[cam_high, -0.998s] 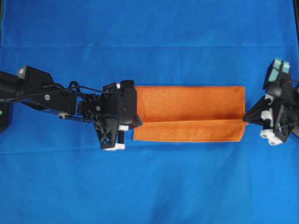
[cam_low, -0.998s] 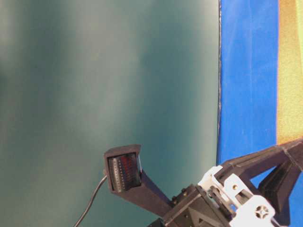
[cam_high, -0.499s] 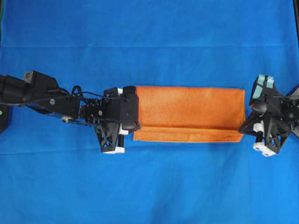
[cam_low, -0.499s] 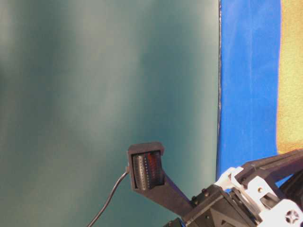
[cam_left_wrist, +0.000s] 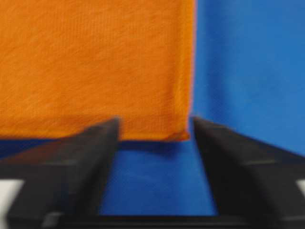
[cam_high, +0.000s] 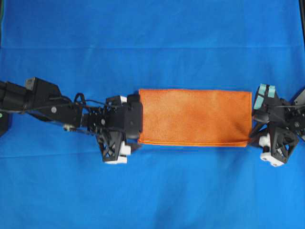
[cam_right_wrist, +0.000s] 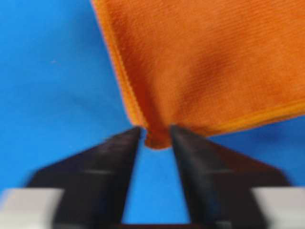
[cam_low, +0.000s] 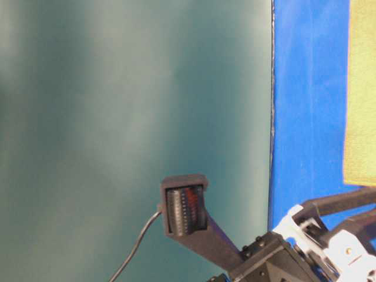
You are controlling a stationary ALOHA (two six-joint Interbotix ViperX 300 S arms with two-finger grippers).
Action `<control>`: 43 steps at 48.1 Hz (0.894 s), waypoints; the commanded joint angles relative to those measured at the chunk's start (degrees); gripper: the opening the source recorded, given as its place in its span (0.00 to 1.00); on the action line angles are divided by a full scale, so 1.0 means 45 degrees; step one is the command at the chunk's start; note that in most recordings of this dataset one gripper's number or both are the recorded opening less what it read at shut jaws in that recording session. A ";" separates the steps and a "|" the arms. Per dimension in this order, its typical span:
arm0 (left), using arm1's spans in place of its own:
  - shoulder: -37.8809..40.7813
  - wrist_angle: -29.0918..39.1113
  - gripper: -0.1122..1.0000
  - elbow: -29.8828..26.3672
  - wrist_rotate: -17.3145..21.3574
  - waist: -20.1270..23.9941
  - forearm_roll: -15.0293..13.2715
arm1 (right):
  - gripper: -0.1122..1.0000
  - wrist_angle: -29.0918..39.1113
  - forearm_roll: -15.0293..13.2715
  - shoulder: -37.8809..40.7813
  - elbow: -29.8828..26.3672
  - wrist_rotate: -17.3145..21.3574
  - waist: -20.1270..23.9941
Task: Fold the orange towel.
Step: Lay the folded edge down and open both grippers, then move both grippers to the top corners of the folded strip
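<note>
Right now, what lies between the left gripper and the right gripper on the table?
The folded orange towel spans the whole stretch between the left gripper and right gripper in the overhead view, lying flat on the blue cloth; nothing else.

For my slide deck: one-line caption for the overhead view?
Folded orange towel lies flat on blue cloth, left gripper and right gripper at its ends.

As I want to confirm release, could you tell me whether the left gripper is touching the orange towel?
Not clearly apart. The left wrist view shows the left gripper open, with no clear gap between the orange towel and each finger.
</note>
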 commanded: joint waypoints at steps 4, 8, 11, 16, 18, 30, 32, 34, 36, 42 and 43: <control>-0.0781 0.0020 0.82 -0.0293 0.0195 -0.0313 0.0000 | 0.68 0.0000 -0.0215 -0.0527 -0.0176 0.0000 0.0117; -0.1172 0.0098 0.80 -0.0215 0.0313 -0.0273 0.0000 | 0.65 0.0059 -0.0547 -0.0918 -0.0234 0.0000 0.0117; -0.1406 0.0215 0.78 -0.0176 0.0410 -0.0117 0.0000 | 0.62 0.0117 -0.0898 -0.1270 -0.0312 0.0000 0.0078; -0.1777 0.0391 0.76 -0.0176 0.0664 0.0273 0.0000 | 0.63 0.0410 -0.1797 -0.2070 -0.0469 0.0000 -0.0293; -0.1895 0.0410 0.76 -0.0195 0.0820 0.0508 0.0020 | 0.63 0.0566 -0.2148 -0.2363 -0.0527 0.0000 -0.0566; -0.2090 0.0410 0.76 -0.0215 0.1699 0.1934 0.0000 | 0.63 0.1855 -0.4199 -0.3906 -0.0625 0.0000 -0.3301; -0.2090 0.0410 0.76 -0.0234 0.1816 0.2227 0.0000 | 0.63 0.2051 -0.4395 -0.4004 -0.0625 0.0000 -0.3809; -0.2090 0.0391 0.76 -0.0234 0.1855 0.2480 0.0000 | 0.63 0.2227 -0.4570 -0.4063 -0.0625 0.0000 -0.4277; -0.2090 0.0352 0.76 -0.0254 0.1895 0.2676 0.0000 | 0.63 0.2402 -0.4707 -0.4043 -0.0605 0.0000 -0.4609; -0.2070 0.0293 0.76 -0.0254 0.1914 0.3066 0.0020 | 0.63 0.2715 -0.5078 -0.3652 -0.0605 0.0000 -0.5156; -0.2051 0.0273 0.76 -0.0254 0.1934 0.3105 0.0000 | 0.63 0.2695 -0.5117 -0.3555 -0.0625 0.0000 -0.5156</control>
